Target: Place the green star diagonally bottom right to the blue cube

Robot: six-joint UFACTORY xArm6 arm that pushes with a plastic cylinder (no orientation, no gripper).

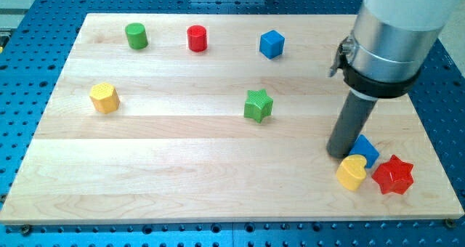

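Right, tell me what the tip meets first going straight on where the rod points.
The board, probably: the rod points down at it. The blue block and yellow heart by my tip lie beside that line, not in it.

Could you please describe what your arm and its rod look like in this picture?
My arm is a wide cylinder, pale grey above and silver below, ringed by a black collar with a small metal clip on the view's left. Below it hangs a straight dark grey rod ending in my tip. No cables or markings show.
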